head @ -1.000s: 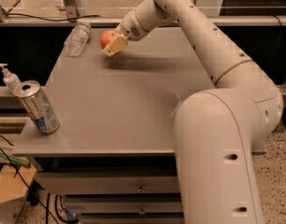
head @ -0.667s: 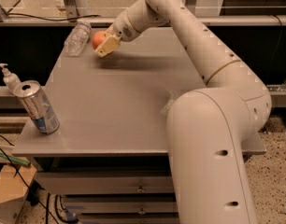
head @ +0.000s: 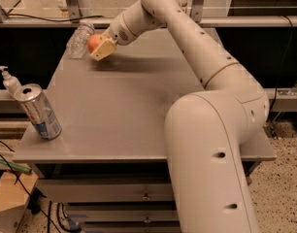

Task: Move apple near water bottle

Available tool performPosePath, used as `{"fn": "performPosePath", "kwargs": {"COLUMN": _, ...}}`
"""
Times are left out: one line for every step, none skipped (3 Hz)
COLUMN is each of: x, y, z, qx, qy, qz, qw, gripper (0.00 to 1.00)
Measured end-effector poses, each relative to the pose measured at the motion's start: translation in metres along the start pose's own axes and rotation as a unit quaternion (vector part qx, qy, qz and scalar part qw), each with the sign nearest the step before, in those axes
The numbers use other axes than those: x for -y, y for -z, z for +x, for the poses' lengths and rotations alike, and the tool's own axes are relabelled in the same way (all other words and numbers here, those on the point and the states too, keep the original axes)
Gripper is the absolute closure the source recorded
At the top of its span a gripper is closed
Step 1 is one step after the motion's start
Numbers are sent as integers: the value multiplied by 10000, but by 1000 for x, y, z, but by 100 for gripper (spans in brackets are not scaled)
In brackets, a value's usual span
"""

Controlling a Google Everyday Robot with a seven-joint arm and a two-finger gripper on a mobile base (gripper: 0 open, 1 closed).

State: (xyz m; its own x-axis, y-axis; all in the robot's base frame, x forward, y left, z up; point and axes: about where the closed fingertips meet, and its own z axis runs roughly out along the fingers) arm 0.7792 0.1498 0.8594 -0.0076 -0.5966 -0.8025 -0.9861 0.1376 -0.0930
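1. Since the earlier frame the tool (head: 98,46) has carried the apple (head: 93,41) further left across the back of the worktop (head: 139,110). The gap to the water bottle (head: 79,39) has closed.
2. The tool is now at the far left corner of the worktop, at the end of the long pale arm (head: 187,38) that reaches in from the right foreground.
3. Its fingers are opening at the apple. One beige pad (head: 103,49) lies across the apple's lower right side, and the red-orange fruit shows above and to the left of it.
4. The apple is just beside the water bottle, on the bottle's right. Whether the two touch cannot be told.
5. The clear bottle lies tilted at the back left edge of the worktop.
6. A silver soda can (head: 39,111) with a blue label stands upright at the near left corner, well apart from the apple.
7. A small white pump dispenser (head: 9,81) stands just behind the can, off the worktop's left edge.
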Motion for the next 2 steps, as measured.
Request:
{"fn": "performPosePath", "kwargs": {"x": 4, "y": -4, "z": -1, "qx": -13, "qy": -6, "qz": 60, "qw": 10000, "gripper": 13}}
{"fn": "performPosePath", "kwargs": {"x": 5, "y": -4, "z": 0, "qx": -23, "qy": -32, "qz": 65, "qw": 10000, "gripper": 0}}
